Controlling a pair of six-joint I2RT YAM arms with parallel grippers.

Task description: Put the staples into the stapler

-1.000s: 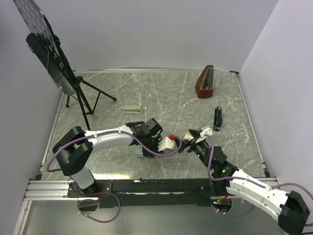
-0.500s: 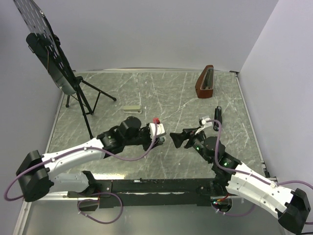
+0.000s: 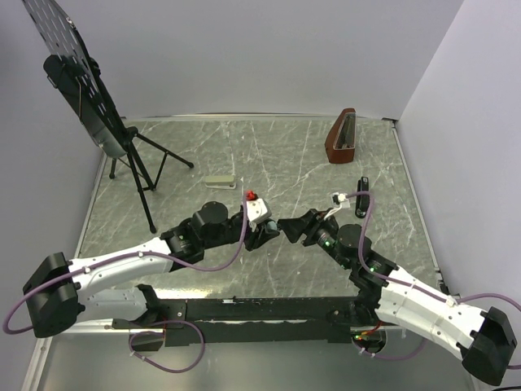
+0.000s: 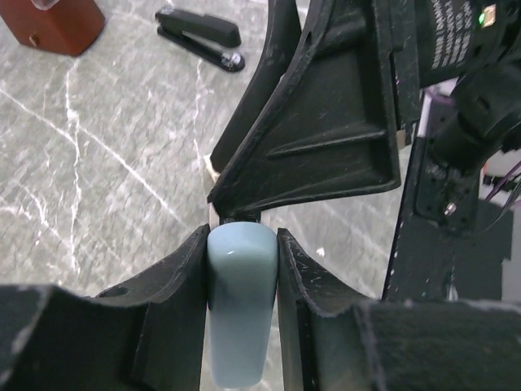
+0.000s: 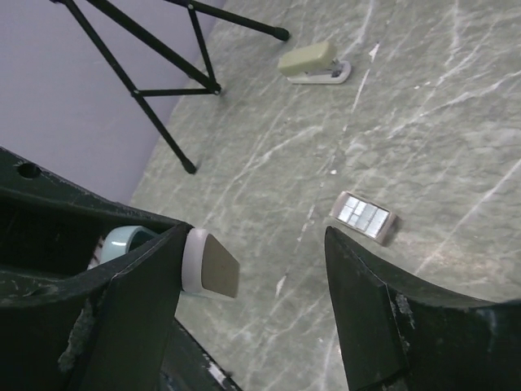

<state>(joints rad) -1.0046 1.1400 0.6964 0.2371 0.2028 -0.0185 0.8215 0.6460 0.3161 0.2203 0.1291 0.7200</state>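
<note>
Smooth marbled grey tabletop (image 3: 285, 155), black plastic stapler (image 4: 199, 37), scuffed matt black left gripper (image 4: 240, 244), glossy pale-blue piece (image 4: 238, 309)

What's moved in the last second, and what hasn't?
Left arm stretched out and raised, left tool edging away from the bases; right tool swung left to meet it, open. Left tool is shut on a pale blue object. The black stapler and grey-green stapler unmoved.

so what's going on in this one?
Both arms meet above the table. The left gripper is shut on a small pale-blue item I can't identify; the right gripper is open at its far end. The black stapler lies closed and untouched on the table's right side. The opened staple box sits below the grippers. Loading hasn't started.
</note>
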